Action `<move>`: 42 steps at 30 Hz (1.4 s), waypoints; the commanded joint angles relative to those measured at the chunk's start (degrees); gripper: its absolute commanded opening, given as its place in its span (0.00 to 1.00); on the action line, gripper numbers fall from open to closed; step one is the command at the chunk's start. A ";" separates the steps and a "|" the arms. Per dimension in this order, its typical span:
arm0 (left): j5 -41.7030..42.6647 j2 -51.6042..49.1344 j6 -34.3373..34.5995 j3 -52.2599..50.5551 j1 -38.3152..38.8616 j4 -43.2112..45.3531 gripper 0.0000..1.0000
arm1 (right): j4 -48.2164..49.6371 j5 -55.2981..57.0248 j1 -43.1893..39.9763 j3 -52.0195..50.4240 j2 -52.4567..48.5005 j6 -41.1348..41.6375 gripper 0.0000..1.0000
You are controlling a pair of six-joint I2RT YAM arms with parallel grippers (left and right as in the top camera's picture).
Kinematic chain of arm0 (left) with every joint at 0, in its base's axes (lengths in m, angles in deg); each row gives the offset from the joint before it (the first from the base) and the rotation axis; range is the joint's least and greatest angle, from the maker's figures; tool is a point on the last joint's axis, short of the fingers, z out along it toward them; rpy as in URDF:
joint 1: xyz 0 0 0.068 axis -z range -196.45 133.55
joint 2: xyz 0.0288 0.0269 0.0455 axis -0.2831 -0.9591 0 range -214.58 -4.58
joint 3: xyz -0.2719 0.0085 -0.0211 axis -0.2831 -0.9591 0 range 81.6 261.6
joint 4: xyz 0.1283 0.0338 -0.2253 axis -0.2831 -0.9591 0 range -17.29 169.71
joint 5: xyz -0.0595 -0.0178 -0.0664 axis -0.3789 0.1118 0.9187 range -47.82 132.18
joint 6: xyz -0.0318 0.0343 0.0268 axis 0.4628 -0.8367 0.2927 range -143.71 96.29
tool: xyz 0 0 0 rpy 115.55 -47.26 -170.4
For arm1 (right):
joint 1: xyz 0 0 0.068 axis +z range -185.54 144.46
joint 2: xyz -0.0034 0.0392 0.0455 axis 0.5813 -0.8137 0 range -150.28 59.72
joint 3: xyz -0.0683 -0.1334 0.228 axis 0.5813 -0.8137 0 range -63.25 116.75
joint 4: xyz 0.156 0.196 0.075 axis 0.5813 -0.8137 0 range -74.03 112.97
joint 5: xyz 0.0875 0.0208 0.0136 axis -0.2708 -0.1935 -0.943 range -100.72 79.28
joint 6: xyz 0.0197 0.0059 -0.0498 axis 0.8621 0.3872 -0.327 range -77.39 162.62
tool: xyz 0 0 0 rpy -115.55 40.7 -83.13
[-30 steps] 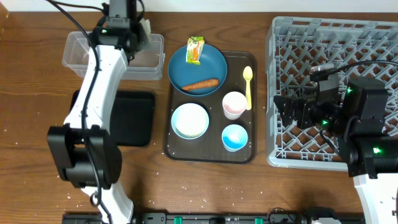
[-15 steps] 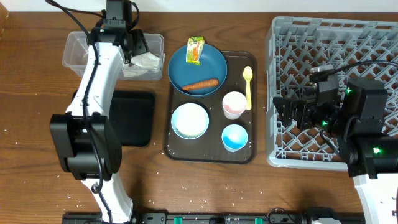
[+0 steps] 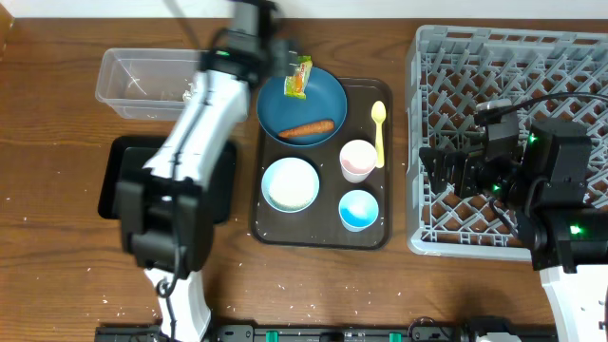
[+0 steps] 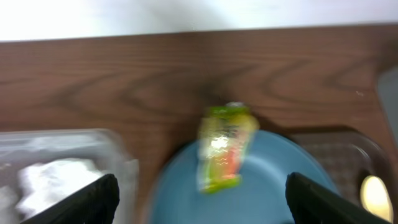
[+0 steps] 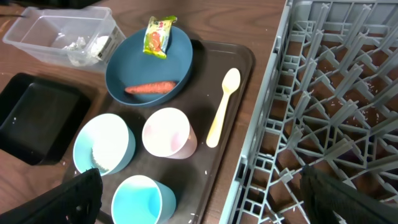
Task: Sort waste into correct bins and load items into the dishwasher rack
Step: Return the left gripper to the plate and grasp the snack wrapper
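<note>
Left arm [image 3: 195, 133] is a blur across the tabletop [image 3: 57, 237], its far end up between the clear tub [image 3: 106, 76] and the blue plate [image 3: 328, 95]. On that plate, the green-yellow wrapper [image 3: 299, 76] sits at the top rim and the orange stick [image 3: 306, 129] lies near the bottom rim. The right tool [image 3: 437, 171] hangs over the grey rack [image 3: 513, 66], left side.

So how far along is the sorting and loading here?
Done: the tissue lies in the clear tub. In hand: the open left tool faces the wrapper on the blue plate, holding nothing. Left: wrapper, carrot, then plate, bowl, pink cup, blue cup and spoon; the rack holds nothing yet.
</note>
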 commanded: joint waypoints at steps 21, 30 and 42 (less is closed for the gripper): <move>-7.52 -15.43 -1.62 0.42 3.17 9.11 0.90 | -1.44 0.31 0.50 1.03 -3.74 0.11 0.99; -7.50 -16.81 -1.60 0.31 3.67 8.94 0.78 | -1.42 0.31 0.50 1.03 -4.04 0.11 0.99; -7.37 -16.81 -1.55 -0.35 4.48 8.50 0.28 | -1.42 0.33 0.50 1.03 -4.04 0.11 0.99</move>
